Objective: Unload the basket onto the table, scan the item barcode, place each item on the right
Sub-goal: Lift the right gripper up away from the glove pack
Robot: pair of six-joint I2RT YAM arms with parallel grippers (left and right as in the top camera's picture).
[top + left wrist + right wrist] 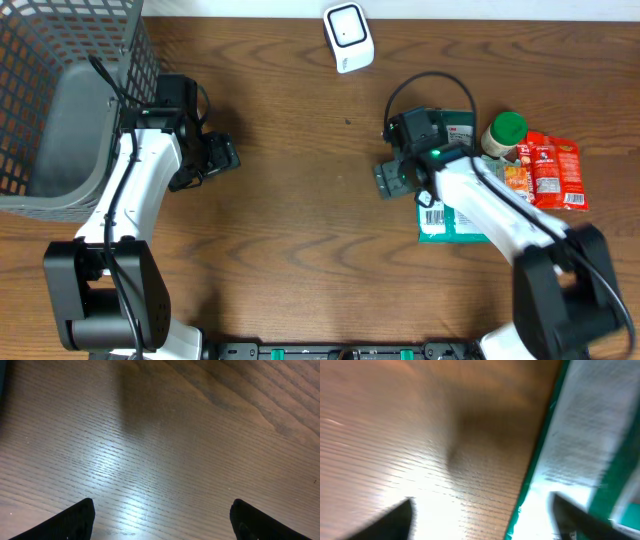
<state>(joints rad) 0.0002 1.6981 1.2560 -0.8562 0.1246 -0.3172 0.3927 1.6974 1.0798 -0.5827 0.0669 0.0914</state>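
A green-and-white packet (pixel 458 218) lies flat on the table at the right, with a barcode label (pixel 433 215) near its left edge. My right gripper (pixel 392 178) hovers at the packet's upper left corner. In the blurred right wrist view its fingers (pixel 395 520) stand wide apart and the gripper (pixel 482 520) is open and holds nothing; the packet's green edge (pixel 540 460) runs between the fingers. The white scanner (pixel 348 37) stands at the table's far edge. My left gripper (pixel 215 155) is open over bare wood (pixel 162 522), far from the packet.
A grey wire basket (pixel 60 90) fills the far left corner beside my left arm. A jar with a green lid (pixel 505 132) and red snack packets (pixel 553 170) lie just right of the green packet.
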